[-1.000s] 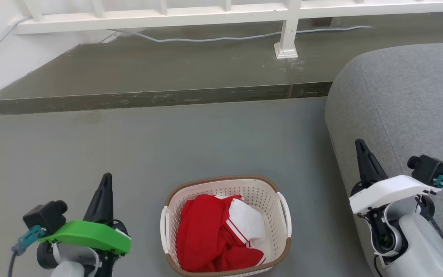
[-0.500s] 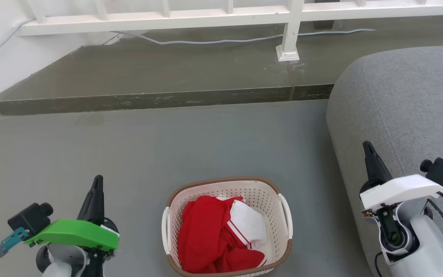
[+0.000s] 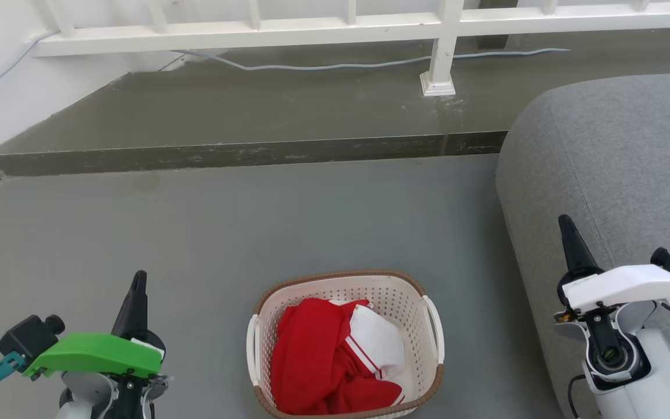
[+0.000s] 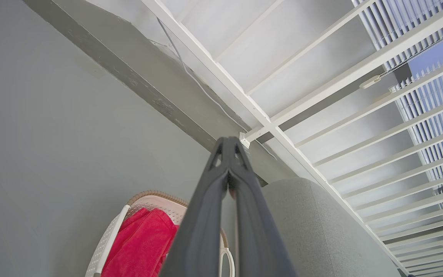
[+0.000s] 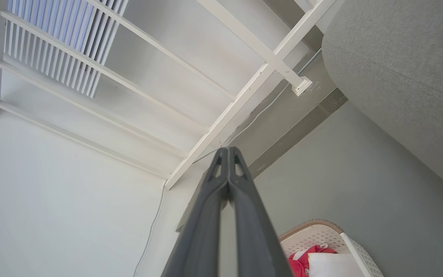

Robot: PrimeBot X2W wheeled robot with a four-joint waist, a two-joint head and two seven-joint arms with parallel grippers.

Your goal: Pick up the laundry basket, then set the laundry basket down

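The grey floor (image 3: 253, 233) is wide, with a grey sofa (image 3: 614, 163) at the right. The laundry basket (image 3: 381, 294) sits on the floor between both arms, with red and white clothes (image 3: 312, 355) inside. The left gripper (image 3: 137, 280) and the right gripper (image 3: 565, 228) have their fingers pressed together, apart from the basket.

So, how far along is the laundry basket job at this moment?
Done: grasp, lift, set down; the laundry basket sits on the floor, holding red and white clothes. In hand: the left gripper and right gripper flank it, both shut, empty, clear of its handles. Remaining: only drawing the arms back.
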